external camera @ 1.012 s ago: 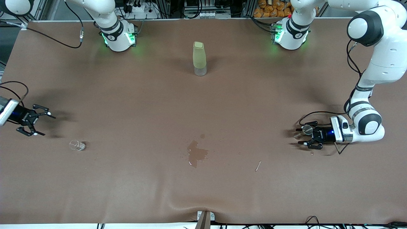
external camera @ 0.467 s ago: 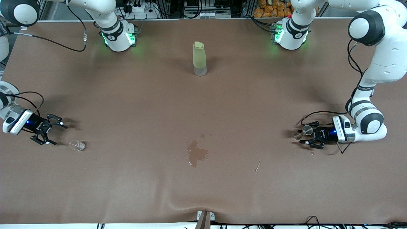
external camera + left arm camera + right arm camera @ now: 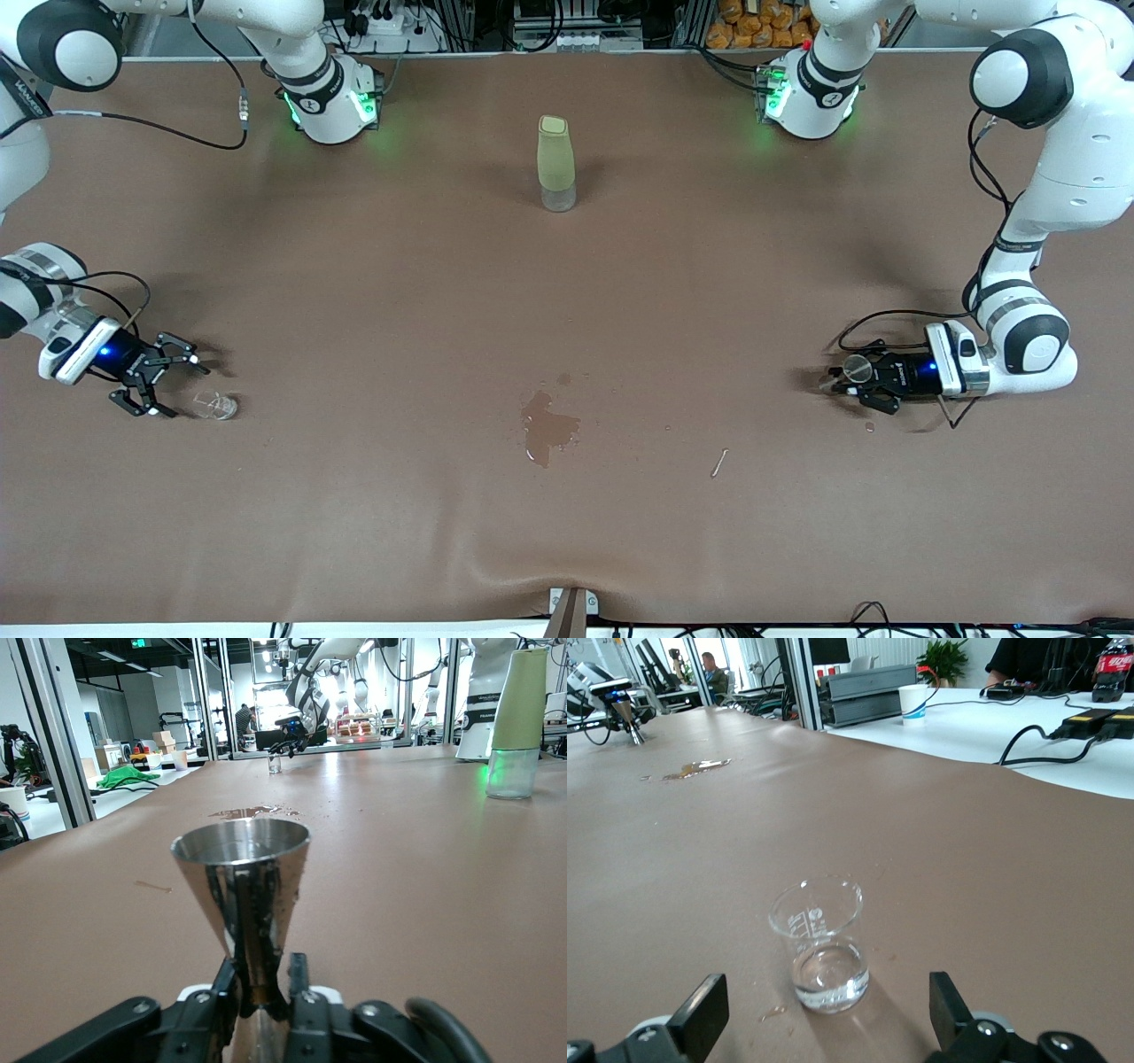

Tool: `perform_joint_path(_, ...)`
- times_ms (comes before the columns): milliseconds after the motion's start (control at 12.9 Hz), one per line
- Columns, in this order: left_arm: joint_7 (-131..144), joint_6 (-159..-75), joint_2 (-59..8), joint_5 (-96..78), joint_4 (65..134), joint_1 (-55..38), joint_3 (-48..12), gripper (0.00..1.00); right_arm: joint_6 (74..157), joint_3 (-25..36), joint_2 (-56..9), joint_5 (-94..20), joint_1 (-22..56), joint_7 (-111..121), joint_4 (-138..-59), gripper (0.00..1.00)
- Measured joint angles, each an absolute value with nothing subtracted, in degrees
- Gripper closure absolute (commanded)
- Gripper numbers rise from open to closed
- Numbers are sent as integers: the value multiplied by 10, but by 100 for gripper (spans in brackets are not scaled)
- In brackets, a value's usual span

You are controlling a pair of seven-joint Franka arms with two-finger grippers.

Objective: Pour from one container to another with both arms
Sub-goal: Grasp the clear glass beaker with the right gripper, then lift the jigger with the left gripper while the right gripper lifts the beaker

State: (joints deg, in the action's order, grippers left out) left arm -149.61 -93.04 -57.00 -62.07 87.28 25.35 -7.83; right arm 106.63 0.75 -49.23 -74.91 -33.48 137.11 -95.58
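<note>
Left gripper (image 3: 852,384) pinches the shiny steel cone jigger (image 3: 241,904) | right gripper (image 3: 168,383), fingers spread, sits beside the small clear glass beaker (image 3: 819,943) | you risk toppling it closing off-centre.

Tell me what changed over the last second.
The right hand moved in along the table toward the small glass beaker, still open and not touching it. The left hand closed on the metal jigger. The beaker, the green bottle and the spill stayed put.
</note>
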Motion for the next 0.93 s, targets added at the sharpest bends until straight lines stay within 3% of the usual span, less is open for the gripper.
perform_joint_path(156, -1496, -928, -570, -621, 873, 254, -79, 100, 1066, 7, -498, -788, -327, 1386, -956, 0)
perform_joint_path(545, -1479, -927, -570, -622, 870, 252, -85, 100, 1068, 7, -520, -824, -321, 1431, -956, 0)
perform_joint_path(934, -1396, -943, -561, -664, 851, 207, -129, 100, 1068, 6, -529, -859, -313, 1461, -955, 0)
